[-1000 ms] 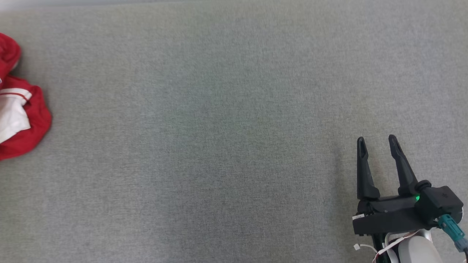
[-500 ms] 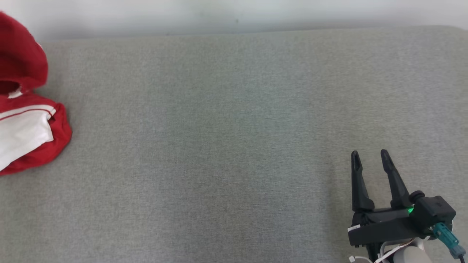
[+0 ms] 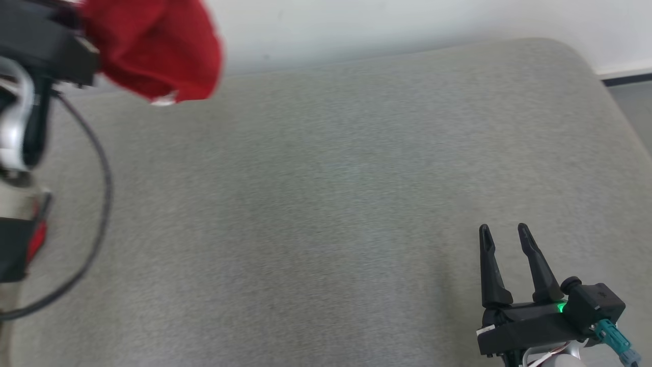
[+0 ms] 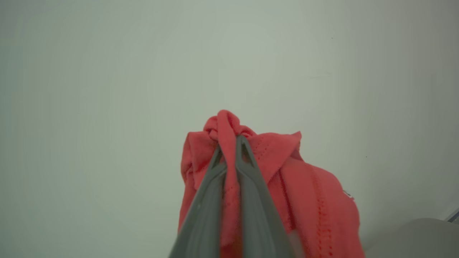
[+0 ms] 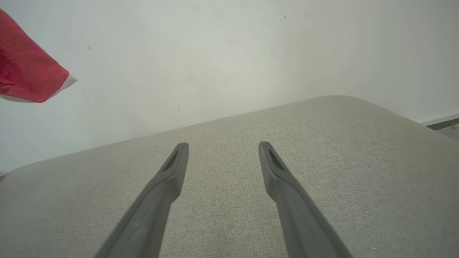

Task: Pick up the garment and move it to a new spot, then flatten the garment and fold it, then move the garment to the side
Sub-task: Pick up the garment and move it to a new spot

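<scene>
**Red garment aloft in the left pincer, right pincer spread over the table**

At the far left of the head view the left arm [image 3: 30, 46] shows as a blurred dark wrist block above a pale forearm, and a black cable [image 3: 102, 193] loops down from it. The left pincer [image 4: 229, 141] is clenched on the garment [image 3: 158, 51]. In the left wrist view its two fingers press together on a ridge of red cloth. A knot of fabric bunches just past the fingertips, and the rest drapes down the right side of the fingers.

In the head view the garment hangs at the upper left, clear of the table [image 3: 326, 204] and over its far left part, with the pale wall [image 3: 407, 20] behind it. A small white patch shows at its lower edge. In the right wrist view one corner of it, red with white trim, shows at the upper left, well apart from that arm's fingers.

The table is covered in grey woven cloth and has a rounded far right corner.

At the lower right of the head view, the right pincer [image 3: 501, 232] is released, its fingers apart with nothing between them. A green light [image 3: 561, 307] glows on its body, and a teal connector [image 3: 614, 339] sticks out to its right. Its fingertips hang above the cloth.
</scene>
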Motion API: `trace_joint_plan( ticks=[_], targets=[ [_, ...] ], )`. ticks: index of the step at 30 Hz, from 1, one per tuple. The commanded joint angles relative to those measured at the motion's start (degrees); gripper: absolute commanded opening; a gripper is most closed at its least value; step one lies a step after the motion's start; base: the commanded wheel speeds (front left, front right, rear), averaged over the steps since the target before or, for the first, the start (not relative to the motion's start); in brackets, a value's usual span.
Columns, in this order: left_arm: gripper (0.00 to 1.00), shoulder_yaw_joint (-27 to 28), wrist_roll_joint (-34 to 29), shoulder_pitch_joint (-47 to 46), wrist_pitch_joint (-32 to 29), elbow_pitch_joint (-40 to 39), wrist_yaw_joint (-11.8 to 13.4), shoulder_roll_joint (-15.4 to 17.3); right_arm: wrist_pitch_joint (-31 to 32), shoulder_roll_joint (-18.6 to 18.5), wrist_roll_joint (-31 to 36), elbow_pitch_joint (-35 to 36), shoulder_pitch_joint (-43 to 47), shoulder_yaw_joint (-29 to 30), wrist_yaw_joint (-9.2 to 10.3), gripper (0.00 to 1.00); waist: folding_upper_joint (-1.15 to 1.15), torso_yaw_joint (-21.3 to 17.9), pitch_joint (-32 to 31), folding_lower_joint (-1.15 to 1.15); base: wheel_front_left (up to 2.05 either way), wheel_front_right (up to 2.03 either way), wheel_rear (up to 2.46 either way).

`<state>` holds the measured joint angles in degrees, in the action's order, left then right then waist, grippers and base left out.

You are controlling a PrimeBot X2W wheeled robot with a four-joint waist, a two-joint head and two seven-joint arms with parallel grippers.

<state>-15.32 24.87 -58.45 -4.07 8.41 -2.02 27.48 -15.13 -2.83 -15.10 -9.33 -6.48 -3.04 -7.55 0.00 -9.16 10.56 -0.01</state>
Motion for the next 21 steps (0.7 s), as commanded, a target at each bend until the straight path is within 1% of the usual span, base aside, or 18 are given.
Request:
trace_joint_plan(
  ticks=[1, 7, 11, 15, 17, 21],
  targets=[
    [0.00, -1.2, 0.1, -0.1, -0.4, -0.8, 0.0, -1.3, 0.0, -0.1, -0.7, 0.0, 0.5, -0.2, 0.12, 1.00, 0.00, -4.3, -1.5, 0.01, 0.00, 0.00, 0.00],
    [0.00, -5.6, 0.5, 2.2, -1.2, -2.9, 0.7, -6.5, 0.0, -0.1, -1.3, -0.1, 1.5, -0.7, 0.12, 1.00, 0.00, -9.1, -1.7, 0.01, 0.00, 0.00, 0.00],
    [0.00, -8.1, 0.9, 3.8, -1.0, -3.9, 1.4, -9.8, 0.0, -0.1, -1.4, 0.1, 2.0, -0.2, 0.12, 1.00, 0.00, -10.9, -1.2, 0.01, 0.00, 0.00, 0.00],
    [0.00, -9.9, 1.8, 7.6, -0.3, -4.6, 2.8, -13.0, 0.0, -0.1, -1.6, 0.4, 2.1, 0.5, 0.12, 1.00, 0.00, -11.4, -0.5, 0.01, 0.00, 0.00, 0.00],
    [0.00, -10.4, 1.7, 8.8, -0.1, -4.5, 3.1, -13.4, 0.0, -0.1, -1.7, 0.3, 2.2, 0.7, 0.12, 1.00, 0.00, -11.3, -0.3, 0.01, 0.00, 0.00, 0.00],
    [0.00, -11.2, 3.2, 15.0, 1.2, -3.2, 4.2, -14.5, 0.0, -0.1, -1.7, 0.4, 2.2, 0.7, 0.12, 1.00, 0.00, -10.5, 0.5, 0.01, 0.00, 0.00, 0.00]
  ],
)
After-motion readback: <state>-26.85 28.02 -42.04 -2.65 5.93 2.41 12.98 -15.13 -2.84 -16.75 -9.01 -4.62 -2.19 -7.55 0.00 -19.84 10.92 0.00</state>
